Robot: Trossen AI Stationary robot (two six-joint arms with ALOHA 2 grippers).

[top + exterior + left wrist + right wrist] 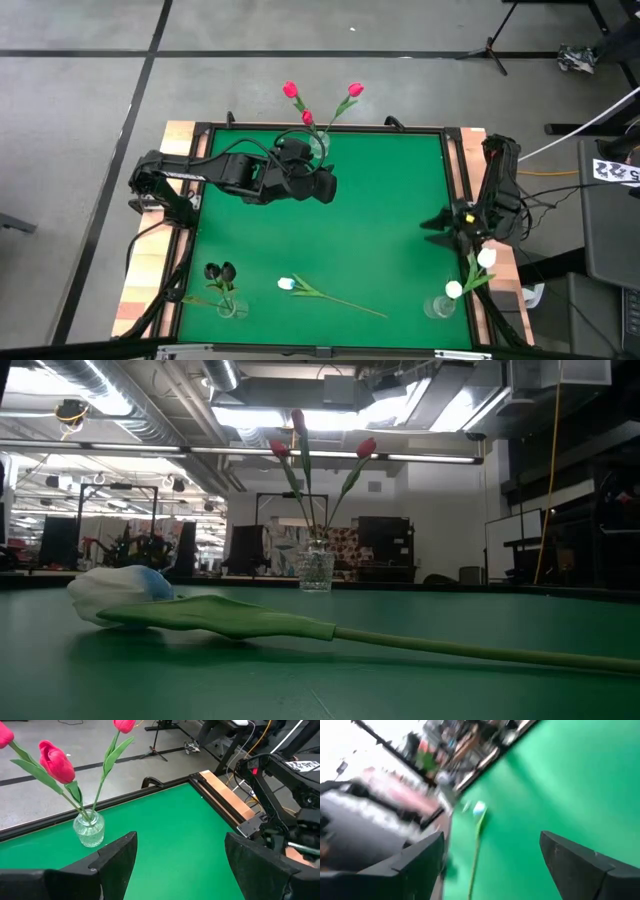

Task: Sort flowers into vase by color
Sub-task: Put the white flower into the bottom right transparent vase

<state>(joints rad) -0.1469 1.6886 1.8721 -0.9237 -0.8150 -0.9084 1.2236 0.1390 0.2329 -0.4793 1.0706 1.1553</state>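
Three pink-red flowers (318,110) stand in a clear glass vase (318,145) at the table's far middle. Two near-black flowers (220,271) stand in a vase (230,308) at the near left. Two white flowers (470,273) stand in a vase (438,307) at the near right. One white flower (300,288) lies flat on the green table near the front edge, head toward the left. My left gripper (328,188) hovers open just in front of the far vase (90,830), nothing between its fingers. My right gripper (432,224) stands open at the right edge, with nothing in it.
The green table (380,200) has a raised dark frame with wooden strips along its left and right sides. My right arm's base and cables (500,190) sit at the right edge. In the low view the lying flower's stem (450,650) stretches across the foreground.
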